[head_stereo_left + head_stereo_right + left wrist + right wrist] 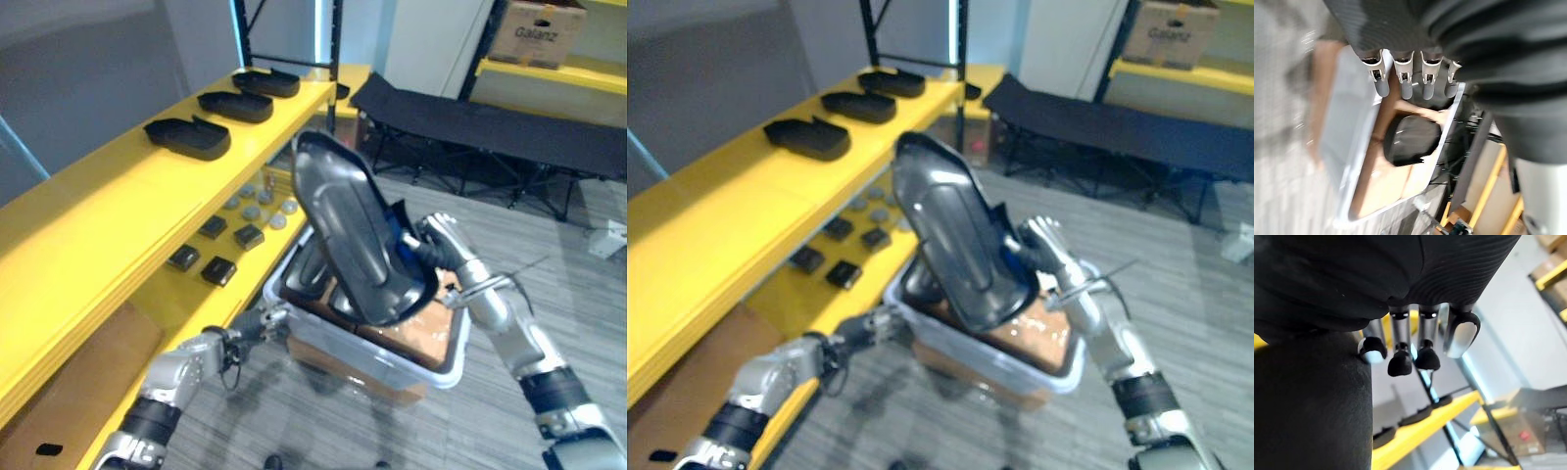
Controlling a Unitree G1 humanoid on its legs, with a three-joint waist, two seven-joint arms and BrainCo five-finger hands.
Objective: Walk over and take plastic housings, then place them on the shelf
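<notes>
Yellow shelf [98, 206]: bare room nr front edge, three housings [188, 137] further along. R hand [436, 245] grips glossy black housing [343, 225], tilted on end over grey bin [431, 372]; L hand [260, 323] slack-fingered by bin rim.

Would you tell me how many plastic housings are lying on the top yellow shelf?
3, in a row on the shelf: nearest housing, middle housing, farthest housing. A dark shape behind the post may be another.

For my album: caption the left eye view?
Right robot hand holds a black housing above the bin, beside the yellow shelf.
</notes>
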